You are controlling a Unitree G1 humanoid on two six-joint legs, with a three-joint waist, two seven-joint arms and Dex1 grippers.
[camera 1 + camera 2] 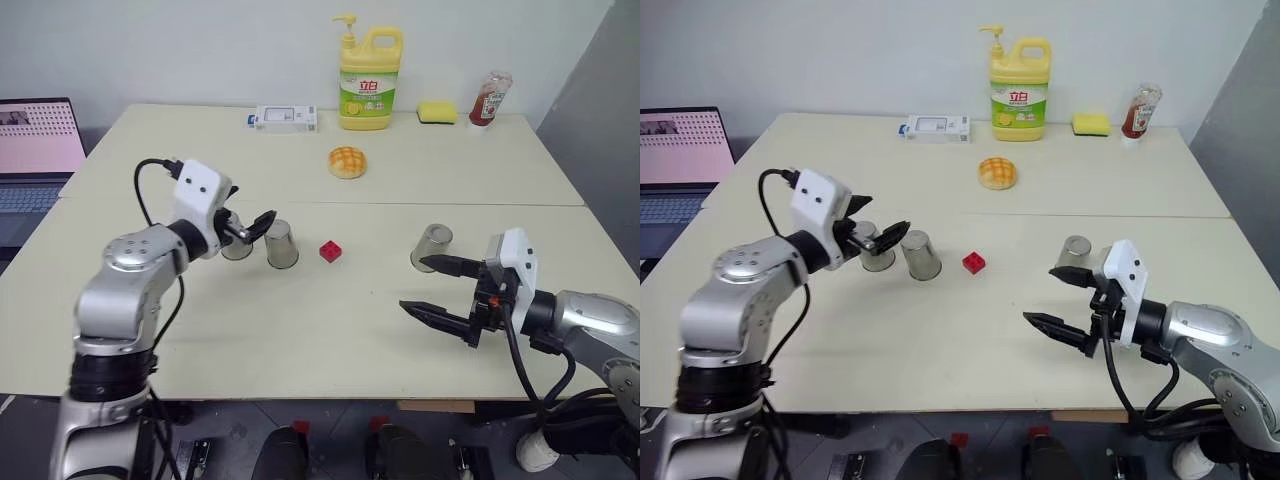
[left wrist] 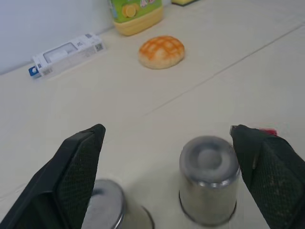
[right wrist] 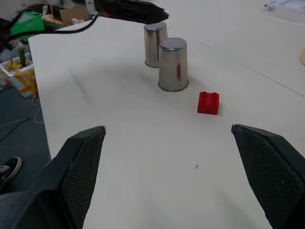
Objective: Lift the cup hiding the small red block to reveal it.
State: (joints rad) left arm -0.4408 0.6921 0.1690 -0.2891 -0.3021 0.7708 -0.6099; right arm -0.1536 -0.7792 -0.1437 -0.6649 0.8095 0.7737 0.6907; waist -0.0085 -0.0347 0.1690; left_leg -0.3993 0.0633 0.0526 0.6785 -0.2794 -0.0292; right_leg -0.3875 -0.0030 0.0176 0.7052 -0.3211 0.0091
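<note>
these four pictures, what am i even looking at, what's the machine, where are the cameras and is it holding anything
It is a humanoid robot with two arms, each ending in a gripper of two black fingers. Two pictures come from cameras in its head, looking down over a pale table. The other two come from cameras on the wrists, looking out between each gripper's fingers.

On the table stand three upside-down metal cups: two close together by the left gripper, one near the right gripper. A small red block lies uncovered between them. At the back are a yellow soap bottle, a sponge, a sauce bottle, a bun and a small white box.

Both grippers are open and hold nothing.
</note>
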